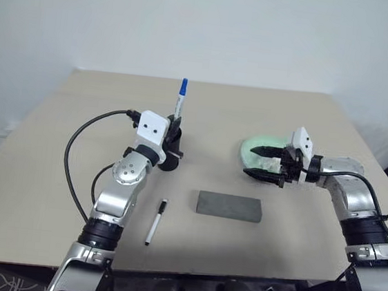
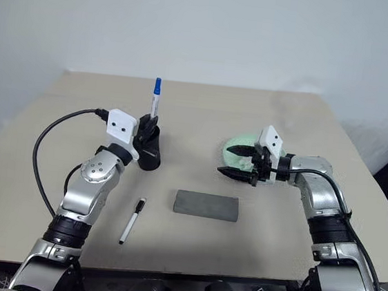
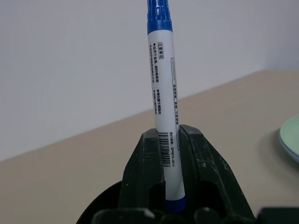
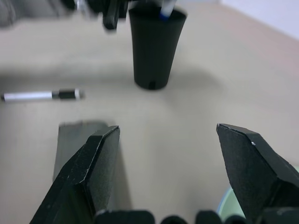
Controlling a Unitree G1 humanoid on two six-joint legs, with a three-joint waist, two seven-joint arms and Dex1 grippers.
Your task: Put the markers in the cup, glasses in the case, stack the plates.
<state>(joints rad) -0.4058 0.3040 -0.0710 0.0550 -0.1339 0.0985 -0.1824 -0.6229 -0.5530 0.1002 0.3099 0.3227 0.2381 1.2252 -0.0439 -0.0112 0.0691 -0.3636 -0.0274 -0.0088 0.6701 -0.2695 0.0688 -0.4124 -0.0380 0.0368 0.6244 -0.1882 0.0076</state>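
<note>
My left gripper (image 1: 176, 121) is shut on the blue-capped marker (image 1: 181, 97), holding it upright. The marker's lower end dips into the mouth of the black cup (image 1: 172, 154), as the right wrist view shows (image 4: 163, 14). The black-capped marker (image 1: 155, 221) lies flat on the table, in front of the cup. The grey case (image 1: 229, 205) lies closed at front centre. My right gripper (image 1: 260, 162) stands open, pointing left, over the near edge of the mint green plate (image 1: 258, 147), with nothing between its fingers. The glasses are out of view.
The beige table (image 1: 52, 172) ends close in front of the case and the lying marker. A black cable (image 1: 75, 154) loops out from my left wrist over the table's left side. A white wall stands behind the table.
</note>
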